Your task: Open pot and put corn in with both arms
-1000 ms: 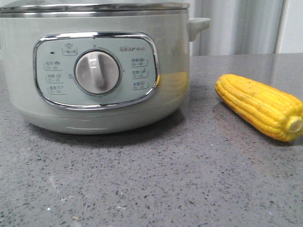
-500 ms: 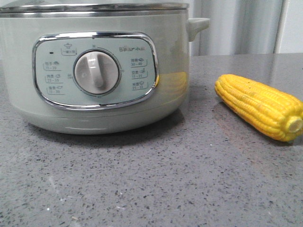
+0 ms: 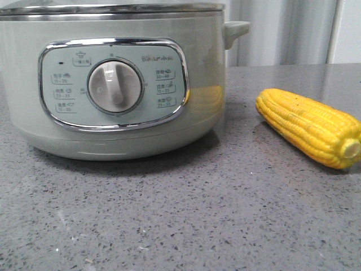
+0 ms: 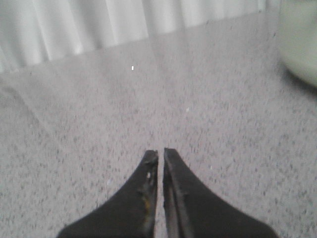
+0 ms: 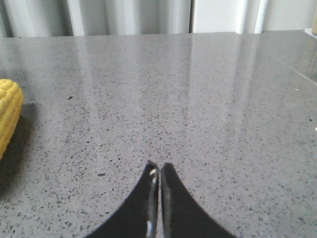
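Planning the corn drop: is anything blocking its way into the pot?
Yes. The pot is closed: its lid sits on the rim, covering the opening. On the table, nothing stands between the corn and the pot.

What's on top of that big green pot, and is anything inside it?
A silver-rimmed lid sits closed on the pot; its top runs out of the picture. The inside is covered, so its contents cannot be seen. The corn lies outside, on the table.
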Robot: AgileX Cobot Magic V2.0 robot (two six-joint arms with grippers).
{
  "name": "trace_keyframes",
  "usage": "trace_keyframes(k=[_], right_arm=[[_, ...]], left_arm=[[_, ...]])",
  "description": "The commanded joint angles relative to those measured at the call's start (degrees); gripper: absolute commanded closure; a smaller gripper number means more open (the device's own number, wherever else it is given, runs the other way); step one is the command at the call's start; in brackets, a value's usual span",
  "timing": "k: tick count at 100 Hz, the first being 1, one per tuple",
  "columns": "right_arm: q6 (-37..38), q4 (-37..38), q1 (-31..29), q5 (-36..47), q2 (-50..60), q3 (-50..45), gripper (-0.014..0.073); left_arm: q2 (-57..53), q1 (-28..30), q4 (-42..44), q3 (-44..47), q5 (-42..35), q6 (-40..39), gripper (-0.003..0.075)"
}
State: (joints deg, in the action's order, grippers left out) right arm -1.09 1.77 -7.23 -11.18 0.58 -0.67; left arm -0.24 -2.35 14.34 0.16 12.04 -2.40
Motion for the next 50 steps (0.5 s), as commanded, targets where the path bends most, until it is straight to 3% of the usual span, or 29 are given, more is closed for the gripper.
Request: trace_keyframes(k=[1,50], right_arm=[[-0.5,0.7,-0.1,5.1,1.2,-1.2,0.0667],[-0.5,2.9,-0.1,7.8,1.2,-1.2,0.0667]], left_arm=[[-2.0,0.0,-0.3,0.3,-6.0,-0.2,0.0741],[-2.0,0.0,-0.3,0.3,-9.5,-0.5,0.0741]])
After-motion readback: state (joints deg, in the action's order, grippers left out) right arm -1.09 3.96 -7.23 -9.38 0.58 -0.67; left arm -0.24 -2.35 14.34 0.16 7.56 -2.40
